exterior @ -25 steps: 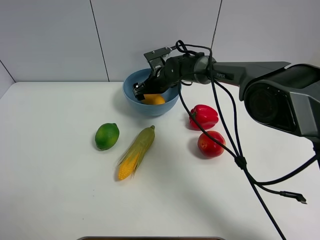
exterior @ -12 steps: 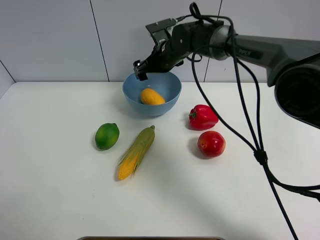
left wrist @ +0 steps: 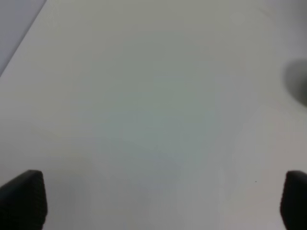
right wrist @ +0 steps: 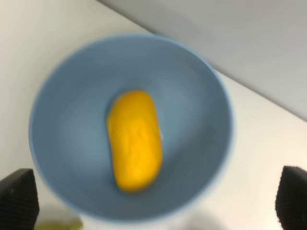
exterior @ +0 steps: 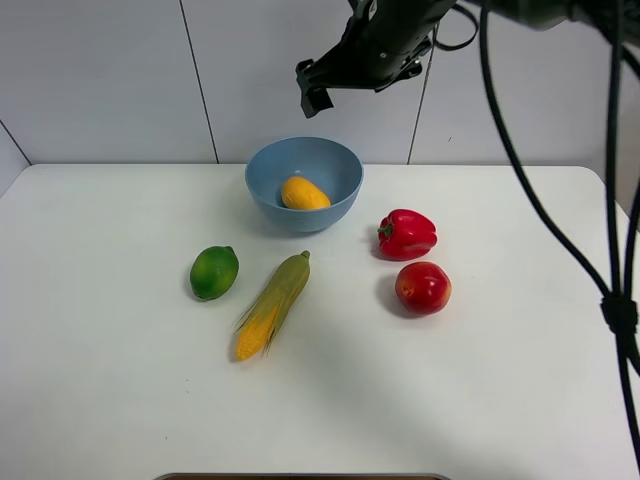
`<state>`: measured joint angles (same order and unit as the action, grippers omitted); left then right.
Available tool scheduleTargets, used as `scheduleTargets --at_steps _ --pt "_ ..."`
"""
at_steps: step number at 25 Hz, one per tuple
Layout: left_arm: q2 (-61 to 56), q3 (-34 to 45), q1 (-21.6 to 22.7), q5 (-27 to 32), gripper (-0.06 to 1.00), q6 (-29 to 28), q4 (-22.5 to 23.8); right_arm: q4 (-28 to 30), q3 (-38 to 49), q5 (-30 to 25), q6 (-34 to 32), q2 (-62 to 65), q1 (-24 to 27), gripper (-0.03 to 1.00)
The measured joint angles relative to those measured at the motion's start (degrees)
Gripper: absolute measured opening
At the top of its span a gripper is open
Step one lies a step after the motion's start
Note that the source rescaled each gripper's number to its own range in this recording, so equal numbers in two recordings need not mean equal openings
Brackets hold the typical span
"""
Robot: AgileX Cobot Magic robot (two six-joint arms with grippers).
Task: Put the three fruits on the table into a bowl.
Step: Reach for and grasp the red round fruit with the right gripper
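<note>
The yellow-orange mango [exterior: 304,193] lies inside the light blue bowl [exterior: 270,163] at the table's back; both show in the right wrist view, mango [right wrist: 135,139] and bowl [right wrist: 72,143]. The green lime [exterior: 214,272] sits on the white table [exterior: 120,400] at the left. The red apple [exterior: 422,287] sits at the right. My right gripper [exterior: 318,88] hangs open and empty high above the bowl. My left gripper [left wrist: 158,203] is open over bare table; it is out of the exterior view.
A corn cob in green husk [exterior: 272,305] lies between lime and apple. A red bell pepper [exterior: 407,234] sits just behind the apple. Black cables [exterior: 540,210] hang from the right arm over the table's right side.
My right gripper has let go of the mango in the bowl and risen up and to the right, well above the bowl. The fruits on the table have not moved.
</note>
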<state>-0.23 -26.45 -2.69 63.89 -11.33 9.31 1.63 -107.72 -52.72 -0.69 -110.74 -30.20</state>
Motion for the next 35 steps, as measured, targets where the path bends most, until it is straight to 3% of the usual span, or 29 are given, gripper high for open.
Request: scheduleTargets --at_steps 12,22,30,35 --pt "0.00 0.00 0.00 0.00 1.00 0.00 0.00 3.48 0.00 -16.54 -8.38 11.77 0.00 1.00" --pt "0.00 0.00 0.00 0.00 1.00 0.00 0.00 6.77 3.39 -16.91 -13.84 19.35 0.08 1.00" --pt "0.00 0.00 0.00 0.00 1.00 0.00 0.02 3.77 20.72 -16.80 -15.51 26.78 5.34 1.00" --pt "0.00 0.00 0.00 0.00 1.00 0.00 0.02 1.19 31.66 -9.64 -16.44 28.77 7.16 1.00"
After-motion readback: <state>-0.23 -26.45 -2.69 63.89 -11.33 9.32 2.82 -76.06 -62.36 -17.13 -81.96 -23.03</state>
